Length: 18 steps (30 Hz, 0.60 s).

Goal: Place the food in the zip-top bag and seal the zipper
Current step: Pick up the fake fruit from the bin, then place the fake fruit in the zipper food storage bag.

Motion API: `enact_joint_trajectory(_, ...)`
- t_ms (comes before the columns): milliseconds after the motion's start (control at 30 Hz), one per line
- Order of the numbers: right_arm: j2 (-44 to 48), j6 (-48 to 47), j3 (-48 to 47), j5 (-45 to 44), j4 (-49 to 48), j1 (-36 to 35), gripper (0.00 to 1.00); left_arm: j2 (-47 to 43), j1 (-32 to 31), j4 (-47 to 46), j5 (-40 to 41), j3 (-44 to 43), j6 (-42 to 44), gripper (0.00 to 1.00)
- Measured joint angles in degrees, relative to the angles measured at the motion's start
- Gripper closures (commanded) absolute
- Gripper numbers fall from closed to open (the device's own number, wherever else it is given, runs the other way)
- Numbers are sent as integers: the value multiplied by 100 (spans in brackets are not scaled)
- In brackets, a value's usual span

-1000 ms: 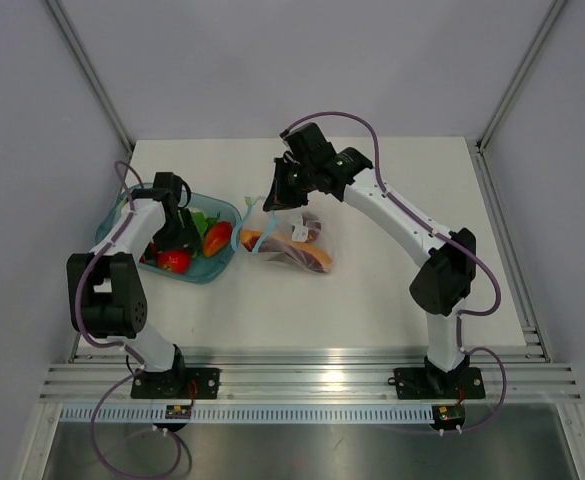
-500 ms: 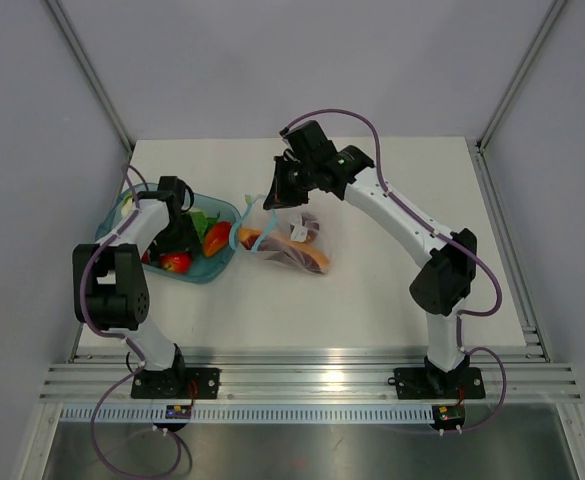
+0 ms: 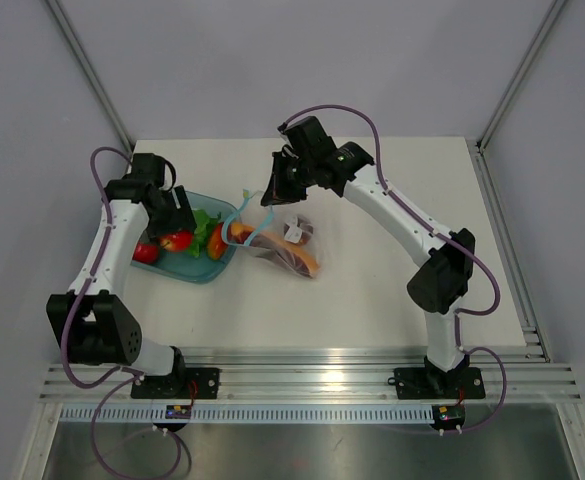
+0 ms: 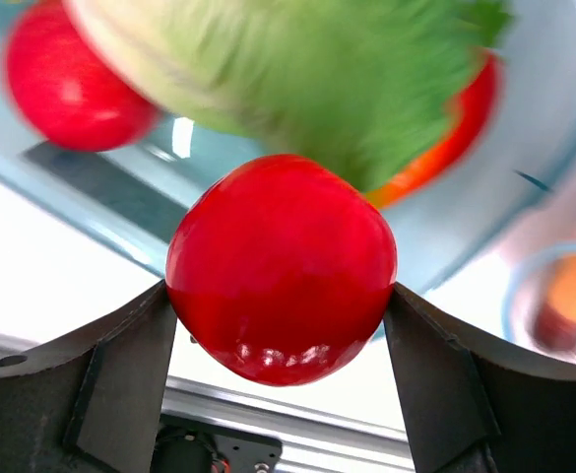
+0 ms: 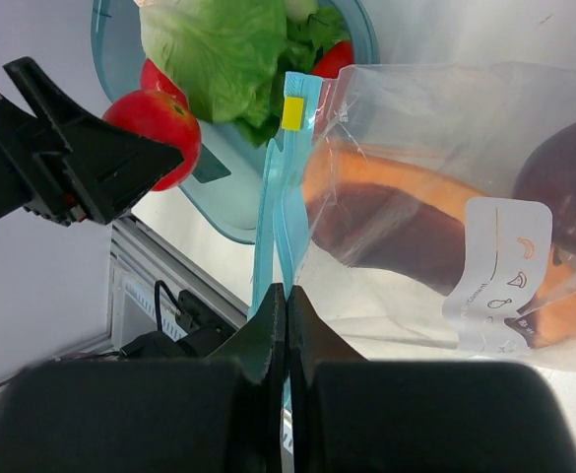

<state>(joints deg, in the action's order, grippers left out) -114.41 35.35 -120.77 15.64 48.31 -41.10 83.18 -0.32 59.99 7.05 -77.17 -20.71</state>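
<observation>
The left gripper (image 4: 280,296) clamps the glossy red round toy (image 4: 280,256), likely light and slippery, across its middle; the right gripper (image 5: 286,305) pinches the teal zipper (image 5: 276,207) of the floppy clear bag (image 5: 435,118).

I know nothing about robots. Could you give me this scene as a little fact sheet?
Left gripper: clamped on a tomato, held over the bowl
Right gripper: pinching the zipper
Bag: not sealed; holds a carrot and purple pieces
In bowl: lettuce, second tomato
</observation>
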Motion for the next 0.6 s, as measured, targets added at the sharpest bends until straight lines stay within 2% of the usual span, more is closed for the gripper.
enact_joint_trajectory(200, -2, 2, 2, 7, -2, 0, 100, -155, -7, -181, -1335, -9, 129, 42)
enact_joint_trajectory(600, -2, 68, 118, 9, -52, -4, 100, -173, -83, -319, -2337, -22, 229, 47)
